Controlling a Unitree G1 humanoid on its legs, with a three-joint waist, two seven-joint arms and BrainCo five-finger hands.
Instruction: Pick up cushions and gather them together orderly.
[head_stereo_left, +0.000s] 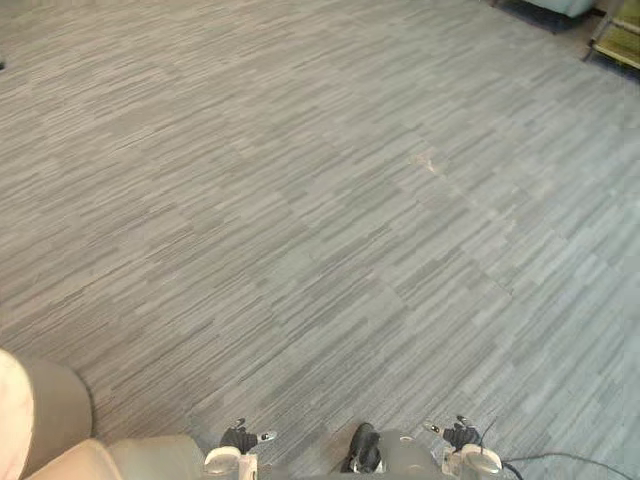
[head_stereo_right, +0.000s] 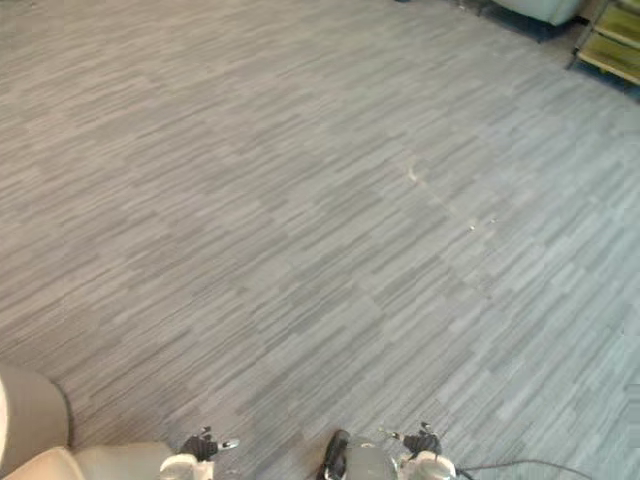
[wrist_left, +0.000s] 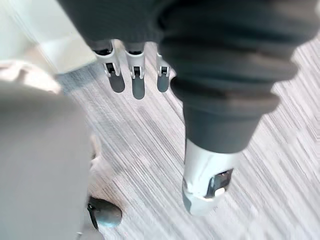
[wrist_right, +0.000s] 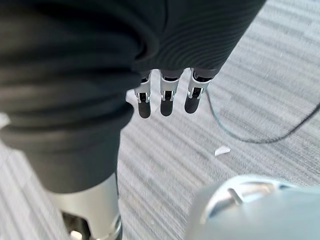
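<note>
Grey striped carpet floor (head_stereo_left: 320, 200) runs wide across the room, with a yellow-green rack (head_stereo_left: 615, 40) off at its far right corner and a small pale scuff (head_stereo_left: 428, 160) out in the middle. The cushions sit at the near left corner of the floor, close by the robot's left side. There is a grey-brown cushion (head_stereo_left: 55, 410) with a beige cushion (head_stereo_left: 130, 458) just beside it, and a pinkish edge at the very border that I can't make out.

The left hand (wrist_left: 136, 75) hangs with its fingers straight and relaxed and its thumb apart, holding nothing. The robot's own leg bulks close beside it. The right hand (wrist_right: 167, 95) hangs just as loose and empty over bare carpet, near a little white scrap (wrist_right: 222, 150).

By my reckoning no pickup is under way yet. The cushions lie low and to the robot's left, so the left hand is plainly the nearer, and the right would have to cross the body. Their long axis I can't tell from here. The next move looks to call for a turn left and a reach down.
</note>
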